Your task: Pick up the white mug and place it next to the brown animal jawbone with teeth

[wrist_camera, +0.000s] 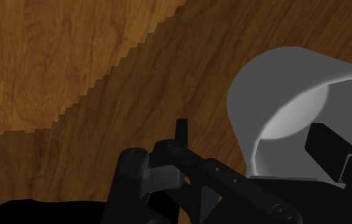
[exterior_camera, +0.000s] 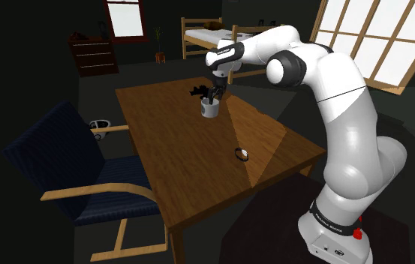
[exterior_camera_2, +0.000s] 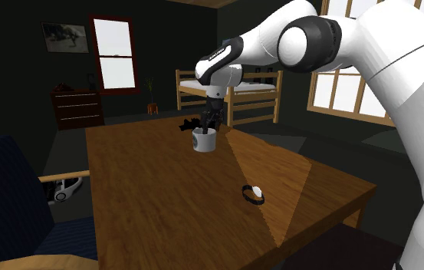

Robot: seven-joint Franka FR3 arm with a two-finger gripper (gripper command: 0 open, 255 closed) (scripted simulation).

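Note:
A white mug (exterior_camera: 210,107) (exterior_camera_2: 204,140) stands upright on the wooden table (exterior_camera: 198,172), towards its far side. My gripper (exterior_camera: 213,94) (exterior_camera_2: 207,125) comes down onto the mug's rim. In the wrist view the gripper (wrist_camera: 254,137) is open and straddles the wall of the mug (wrist_camera: 282,102): one finger (wrist_camera: 327,146) is inside the cup, the other (wrist_camera: 182,130) stands outside with bare wood between it and the wall. A dark jawbone-like shape (exterior_camera: 196,91) (exterior_camera_2: 188,124) lies just behind the mug.
A small dark ring with a white piece (exterior_camera: 242,154) (exterior_camera_2: 253,193) lies on the table nearer the stand. A blue armchair (exterior_camera: 70,161) stands at the table's side on the shoulder view's left. A bunk bed (exterior_camera_2: 225,92) and a dresser (exterior_camera_2: 76,107) are far behind.

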